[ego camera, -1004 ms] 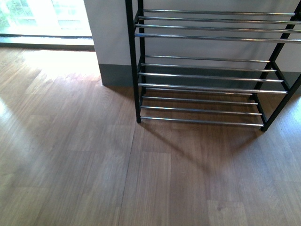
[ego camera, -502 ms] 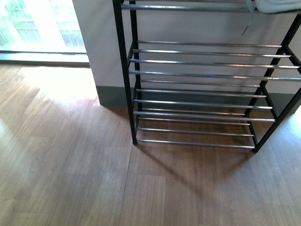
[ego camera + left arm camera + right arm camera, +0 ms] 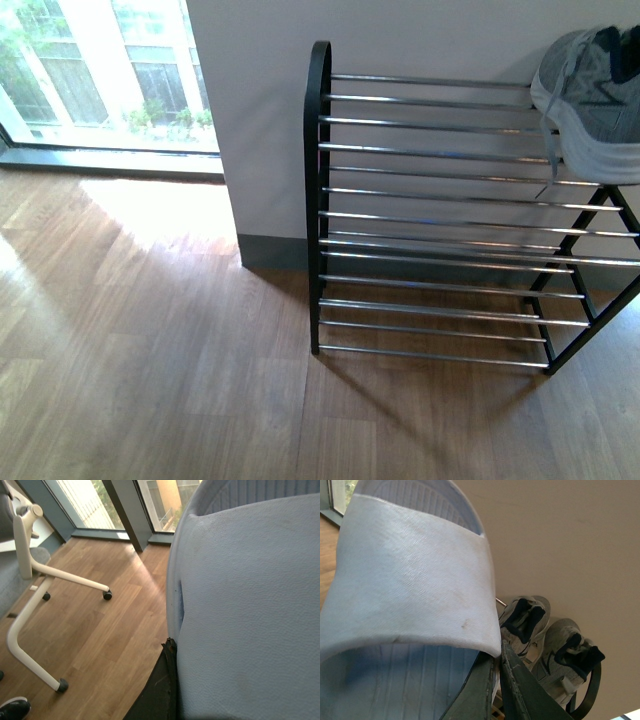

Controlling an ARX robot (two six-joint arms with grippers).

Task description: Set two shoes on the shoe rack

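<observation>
The left gripper (image 3: 169, 680) is clamping one pale blue slide sandal (image 3: 250, 605), though only one finger is showing. The right gripper (image 3: 497, 682) is pinching the other slide sandal (image 3: 415, 580) beside the shoe rack (image 3: 318, 200), with the grey mesh sneakers (image 3: 525, 622) sitting on top.

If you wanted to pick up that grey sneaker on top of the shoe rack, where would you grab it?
Probably the rim of its opening, from above. The grey sneaker sits upright on the top rods of the shoe rack, navy-lined opening facing up, so one of the jaws could slip inside and one stay outside.
</observation>
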